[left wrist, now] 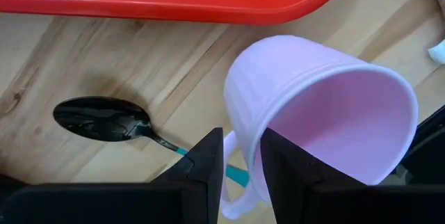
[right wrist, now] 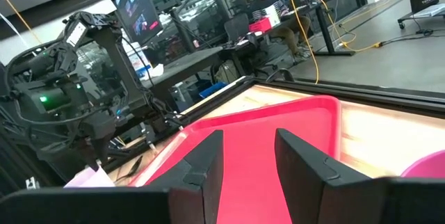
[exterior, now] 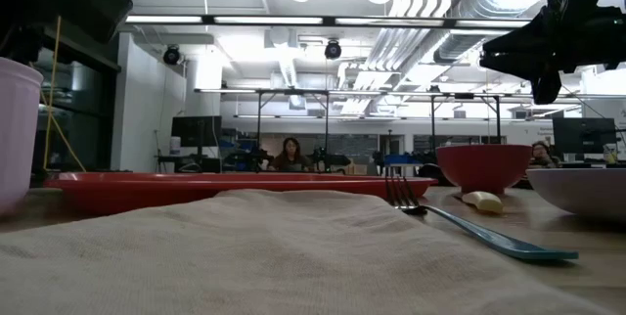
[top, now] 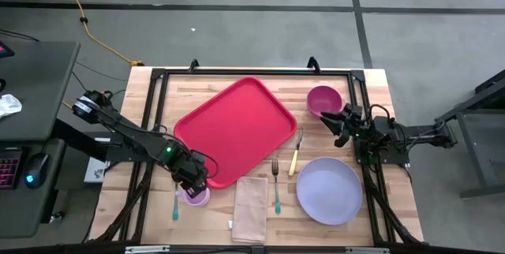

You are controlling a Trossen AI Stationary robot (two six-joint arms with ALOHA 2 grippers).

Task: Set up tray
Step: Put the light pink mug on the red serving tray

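Tray (top: 234, 130) of red plastic lies turned at an angle on the wooden bench (top: 379, 88), toward the far edge and a little left of the middle; nothing rests on it; in the low view we see its raised rim (exterior: 235, 186) as a long red band across the bench.

At the near left corner of the tray we find the left gripper (top: 195, 181); its fingers (left wrist: 201, 168) close on the wall of a pale lavender mug (top: 196, 196), one finger outside and one inside by the handle; the left wrist view shows the mug (left wrist: 327, 106) upright with its mouth facing up, just beside the tray's rim; a teal-handled spoon (top: 174, 205) lies on the bench next to it, its dark bowl (left wrist: 104, 118) on the wood.

Along the near edge sit a beige napkin (top: 251, 208), a fork (top: 276, 184) with a teal handle, and a round lavender plate (top: 330, 190) toward the right; a knife (top: 295, 158) with a cream handle lies between the tray and the plate; a magenta bowl (top: 324, 99) stands near the far right corner.

The right gripper (top: 338, 122) hangs above the bench just beside that bowl, on the right side; its jaws stand apart with nothing between them, and past them in the right wrist view we see the tray (right wrist: 278, 140).

In the room beyond, people (exterior: 290, 154) sit at desks.
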